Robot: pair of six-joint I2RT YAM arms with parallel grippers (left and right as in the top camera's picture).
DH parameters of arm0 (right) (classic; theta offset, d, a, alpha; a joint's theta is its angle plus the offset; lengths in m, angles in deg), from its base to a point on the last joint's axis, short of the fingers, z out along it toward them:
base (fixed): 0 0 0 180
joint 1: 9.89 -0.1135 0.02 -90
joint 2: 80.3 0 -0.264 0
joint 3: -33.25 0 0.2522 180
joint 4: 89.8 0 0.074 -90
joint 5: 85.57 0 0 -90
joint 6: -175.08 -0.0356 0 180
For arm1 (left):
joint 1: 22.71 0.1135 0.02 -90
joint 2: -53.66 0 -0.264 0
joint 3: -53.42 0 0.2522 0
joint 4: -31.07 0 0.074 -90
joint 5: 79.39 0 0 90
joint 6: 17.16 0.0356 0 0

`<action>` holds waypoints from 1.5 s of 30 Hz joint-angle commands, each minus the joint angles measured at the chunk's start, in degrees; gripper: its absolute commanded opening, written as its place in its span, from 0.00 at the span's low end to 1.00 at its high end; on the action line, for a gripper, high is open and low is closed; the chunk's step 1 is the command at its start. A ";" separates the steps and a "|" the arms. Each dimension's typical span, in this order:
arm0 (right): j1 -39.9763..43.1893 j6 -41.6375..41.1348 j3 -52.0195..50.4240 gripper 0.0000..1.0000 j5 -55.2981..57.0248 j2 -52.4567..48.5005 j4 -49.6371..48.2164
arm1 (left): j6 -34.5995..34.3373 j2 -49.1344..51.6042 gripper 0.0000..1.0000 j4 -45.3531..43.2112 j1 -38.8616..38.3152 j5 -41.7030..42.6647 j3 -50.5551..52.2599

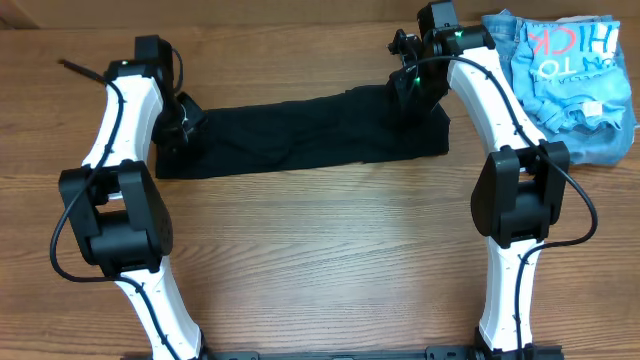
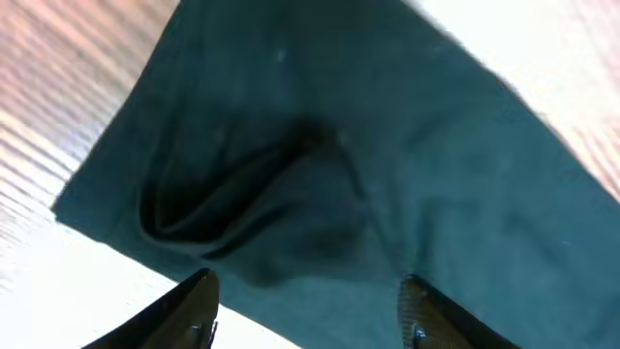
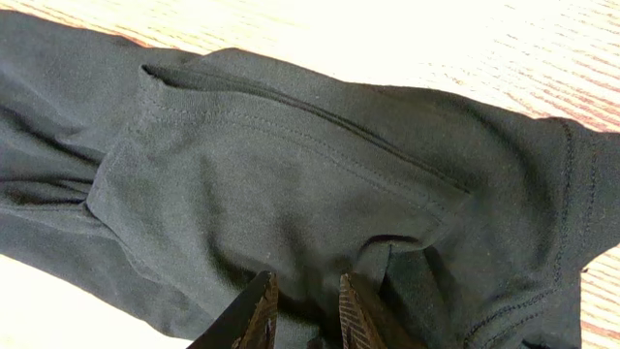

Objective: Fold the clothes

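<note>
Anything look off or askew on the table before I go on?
Nothing looks damaged. The black T-shirt lies in a long strip, but its left end is rumpled into a pucker, and a sleeve flap bunches at the right end. The light blue shirt sits heaped in the far right corner.

Lighting and focus: overhead even, wrist views glare-washed.
You see the overhead view bright and sharp, with soft shadows on the table (image 1: 330,260). In the left wrist view, the table burns out to white, the black T-shirt (image 2: 339,174) is blurred, and the left gripper (image 2: 308,281) is out of focus. The right wrist view resolves stitching; glare bleaches the table there.
</note>
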 commanded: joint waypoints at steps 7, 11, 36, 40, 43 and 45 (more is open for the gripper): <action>0.15 0.20 -0.28 0.26 0.13 0.50 -0.31 | -14.64 0.46 0.57 -15.28 -0.68 -1.60 11.10; 0.15 0.20 -0.28 0.26 0.13 0.50 -0.35 | -14.58 0.44 0.51 -16.17 -0.90 -4.87 11.52; 0.15 0.20 -0.28 0.26 0.15 0.50 -0.48 | -17.35 1.40 0.57 -9.51 -3.78 -8.85 3.91; 0.15 0.20 -0.28 0.26 0.15 0.50 -0.48 | -17.86 1.40 0.56 -11.06 -3.78 -9.57 6.27; 0.15 0.20 -0.28 0.26 0.15 0.50 -0.48 | -17.86 1.40 0.55 -12.04 -3.78 -9.77 7.21; 0.15 0.20 -0.31 0.26 0.15 0.50 -0.46 | -17.84 1.40 0.54 -12.39 -3.78 -9.90 7.21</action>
